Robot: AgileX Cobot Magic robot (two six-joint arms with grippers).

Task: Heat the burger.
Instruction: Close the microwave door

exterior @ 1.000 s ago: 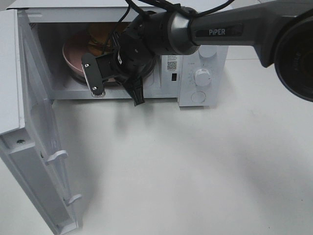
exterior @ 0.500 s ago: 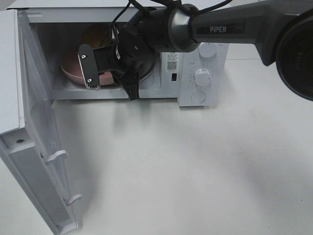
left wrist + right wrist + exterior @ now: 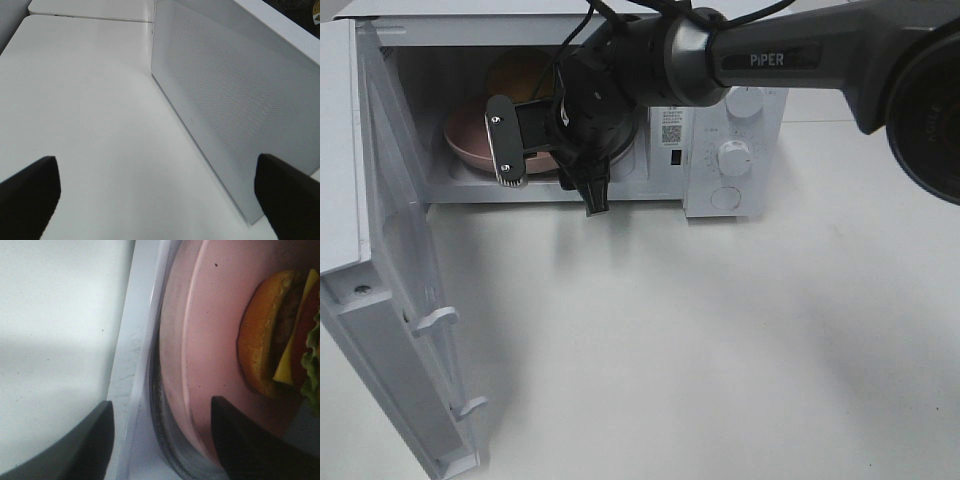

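The burger [image 3: 518,76] sits on a shallow pink plate [image 3: 468,146] inside the open microwave [image 3: 730,130]. In the right wrist view the burger [image 3: 272,335] shows its bun, cheese, tomato and lettuce on the plate [image 3: 210,315]. My right gripper [image 3: 550,172] is at the oven's mouth, open. Its fingers stand apart on either side of the plate's near rim [image 3: 172,405], one of them over the plate. My left gripper [image 3: 155,200] is open over bare table with nothing between its fingers. It does not show in the exterior view.
The microwave door [image 3: 405,300] hangs wide open toward the front left. Its control knobs [image 3: 733,157] are at the right of the cavity. A white dotted panel [image 3: 235,115] of the microwave stands close to the left gripper. White table [image 3: 720,350] spreads in front.
The right gripper's jaws have spread apart off the plate's rim. The plate, tilted up a second ago, has come down flat inside the microwave. The left gripper has not moved.
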